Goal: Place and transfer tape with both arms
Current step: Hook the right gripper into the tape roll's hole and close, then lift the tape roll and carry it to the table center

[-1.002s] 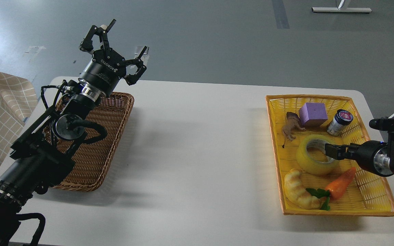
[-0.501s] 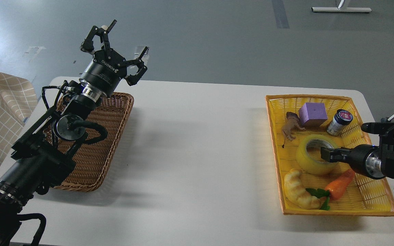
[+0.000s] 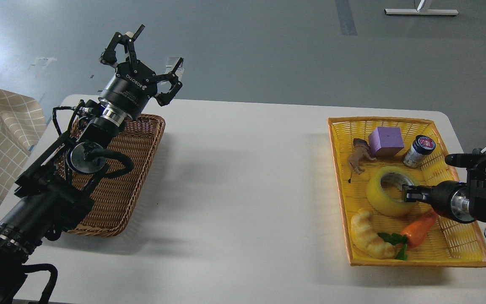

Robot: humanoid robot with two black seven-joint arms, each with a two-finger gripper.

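Yellow and translucent, the wide roll of packing tape (image 3: pixel 390 192) with its grey-white cardboard core lies flat in the yellow woven plastic basket (image 3: pixel 458 236) at the right end of the white table (image 3: pixel 243 190). The right gripper (image 3: pixel 410 194) reaches in from the right edge and meets the roll at its right-hand wall, the black tip lying over the rim and the core's opening. It is seen nearly end-on and dark, so whether its jaws are closed on the wall or merely against it cannot be told.

Around the roll in the same basket lie a purple foam block (image 3: pixel 386 141), a brown toy animal (image 3: pixel 359 157), a small jar with a dark lid (image 3: pixel 419 151), a pale croissant-shaped toy (image 3: pixel 369 234) and an orange toy carrot (image 3: pixel 419 227).

Well apart, at the table's left end, the left gripper (image 3: pixel 150 59) is raised above the far corner of a brown wicker basket (image 3: pixel 120 185), its claw fingers spread wide and holding nothing.
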